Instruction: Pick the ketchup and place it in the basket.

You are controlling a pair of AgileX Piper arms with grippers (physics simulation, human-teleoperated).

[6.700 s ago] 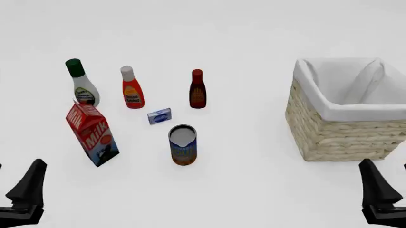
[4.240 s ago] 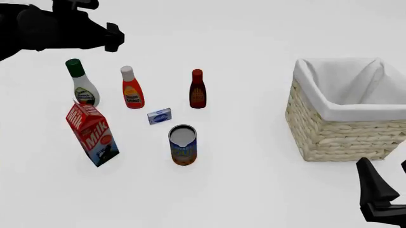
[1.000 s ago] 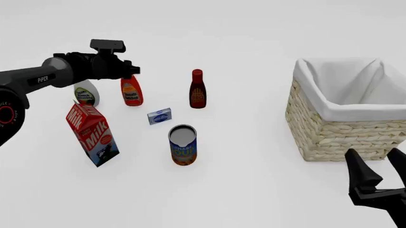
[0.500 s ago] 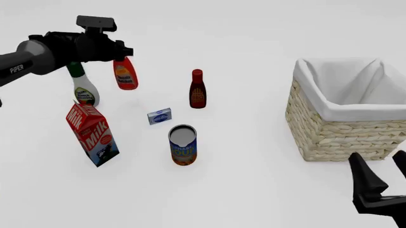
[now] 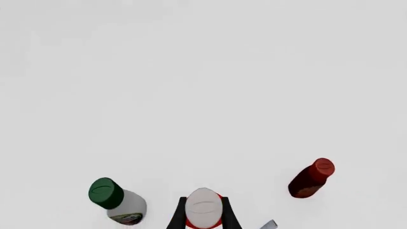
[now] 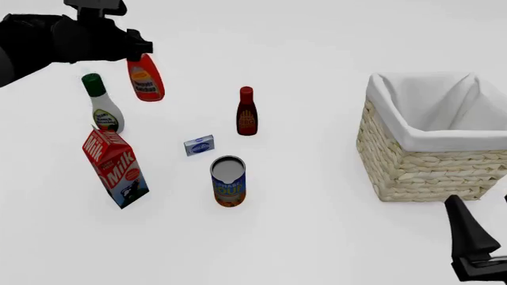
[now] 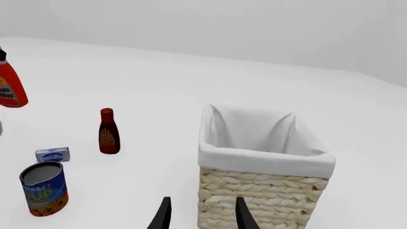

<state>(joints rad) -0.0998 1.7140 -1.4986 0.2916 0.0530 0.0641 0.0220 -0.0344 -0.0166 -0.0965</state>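
Nearest you, your right gripper (image 7: 200, 214) idles with fingers parted before the basket (image 6: 431, 139); far left, your left gripper (image 6: 136, 50) pinches the ketchup (image 6: 146, 79) by its white cap, its red-orange body hanging tilted above the table

Colours here: ketchup (image 6: 146, 78) is bright red-orange with a yellow-and-white label, basket (image 6: 431, 159) is straw-coloured weave with white lining. Sauce bottle (image 6: 246, 113) is dark red, the other bottle (image 6: 103, 105) white with a green cap. Milk carton (image 6: 116, 167) red, white and blue, can (image 6: 228, 181) blue and orange, desk (image 6: 317, 225) plain white.
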